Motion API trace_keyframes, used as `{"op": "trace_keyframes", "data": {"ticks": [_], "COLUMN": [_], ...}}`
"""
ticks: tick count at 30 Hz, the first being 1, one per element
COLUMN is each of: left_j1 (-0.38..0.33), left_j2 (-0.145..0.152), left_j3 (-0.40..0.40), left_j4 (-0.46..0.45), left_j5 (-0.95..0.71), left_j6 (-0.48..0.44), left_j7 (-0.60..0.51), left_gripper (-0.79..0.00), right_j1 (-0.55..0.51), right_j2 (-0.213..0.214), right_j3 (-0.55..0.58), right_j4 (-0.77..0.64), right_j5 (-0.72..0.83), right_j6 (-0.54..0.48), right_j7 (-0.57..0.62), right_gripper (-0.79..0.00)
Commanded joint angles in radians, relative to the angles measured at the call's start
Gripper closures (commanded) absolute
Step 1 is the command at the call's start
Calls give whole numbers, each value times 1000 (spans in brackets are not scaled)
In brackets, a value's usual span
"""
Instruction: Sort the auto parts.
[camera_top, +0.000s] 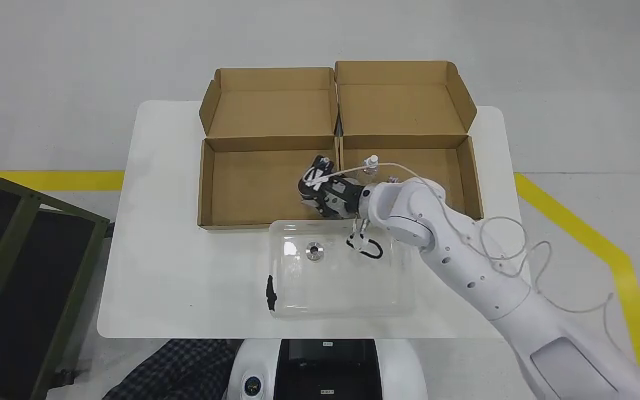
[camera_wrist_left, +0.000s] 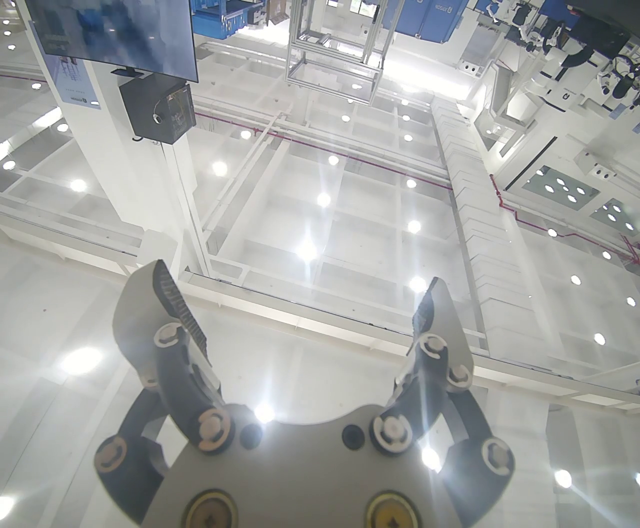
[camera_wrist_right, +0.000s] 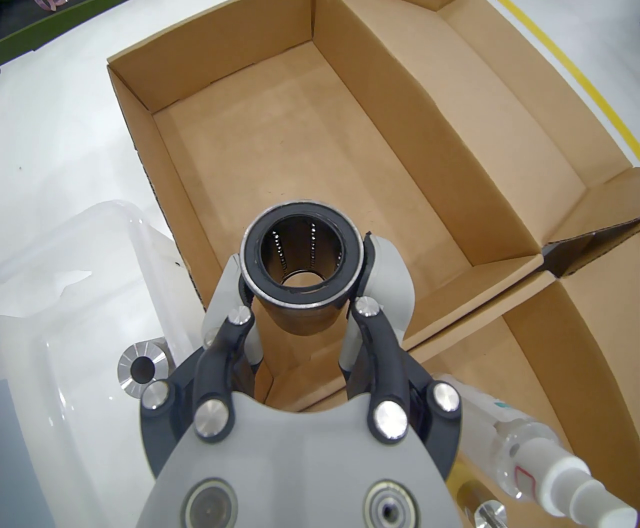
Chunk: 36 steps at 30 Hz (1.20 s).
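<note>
Currently tray (camera_top: 340, 292) holds bushing (camera_top: 314, 252), poss. a hook (camera_top: 368, 246); bearing (camera_wrist_right: 302, 303) gripped over box (camera_wrist_right: 280, 150).

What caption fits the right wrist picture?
Right gripper holds a black cylindrical metal bearing over the brown cardboard box.

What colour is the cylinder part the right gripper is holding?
The cylinder is black with a silvery rim, clearest in the right wrist view.

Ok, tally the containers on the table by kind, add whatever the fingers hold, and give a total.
Cardboard boxes: 2
Clear plastic tray: 1
Linear bearing, clamped between the right fingers: 1
Total: 4
</note>
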<state>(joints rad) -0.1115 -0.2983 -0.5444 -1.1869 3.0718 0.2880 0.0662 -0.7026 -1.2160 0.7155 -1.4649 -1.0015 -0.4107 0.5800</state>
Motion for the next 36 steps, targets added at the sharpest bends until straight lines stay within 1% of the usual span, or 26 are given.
{"op": "trace_keyframes", "data": {"ticks": [1, 5, 6, 8, 9, 11, 12, 14, 15, 19, 21, 24, 34, 35, 36], "left_j1": [0, 0, 0, 0, 0, 0, 0, 0, 0, 0, 0, 0, 0, 0, 0], "left_j2": [0, 0, 0, 0, 0, 0, 0, 0, 0, 0, 0, 0, 0, 0, 0], "left_j3": [0, 0, 0, 0, 0, 0, 0, 0, 0, 0, 0, 0, 0, 0, 0], "left_j4": [0, 0, 0, 0, 0, 0, 0, 0, 0, 0, 0, 0, 0, 0, 0], "left_j5": [0, 0, 0, 0, 0, 0, 0, 0, 0, 0, 0, 0, 0, 0, 0], "left_j6": [0, 0, 0, 0, 0, 0, 0, 0, 0, 0, 0, 0, 0, 0, 0], "left_j7": [0, 0, 0, 0, 0, 0, 0, 0, 0, 0, 0, 0, 0, 0, 0], "left_gripper": [-785, -785, -785, -785, -785, -785, -785, -785, -785, -785, -785, -785, -785, -785, -785], "right_j1": [1, 0, 0, 1, 1, 2, 2, 3, 3, 2, 1, -1, -10, -11, -12], "right_j2": [-2, -7, -8, -10, -11, -14, -15, -17, -17, -20, -21, -23, -26, -26, -26], "right_j3": [-1, 0, 1, 1, 2, 3, 3, 4, 5, 10, 12, 16, 32, 34, 36], "right_j4": [3, 14, 18, 23, 25, 27, 28, 29, 30, 29, 28, 26, 19, 17, 16], "right_j5": [-2, -6, -5, -6, -6, -7, -7, -9, -10, -14, -17, -20, -31, -32, -32], "right_j6": [-3, -10, -12, -16, -17, -20, -22, -25, -26, -31, -34, -36, -46, -46, -46], "right_j7": [7, 17, 19, 24, 26, 32, 35, 39, 42, 52, 58, 65, 86, 89, 91], "right_gripper": [0, 0, -22, -22, -55, -58, -114, -126, -179, -234, -234, -259, -302, -329, -336]}}
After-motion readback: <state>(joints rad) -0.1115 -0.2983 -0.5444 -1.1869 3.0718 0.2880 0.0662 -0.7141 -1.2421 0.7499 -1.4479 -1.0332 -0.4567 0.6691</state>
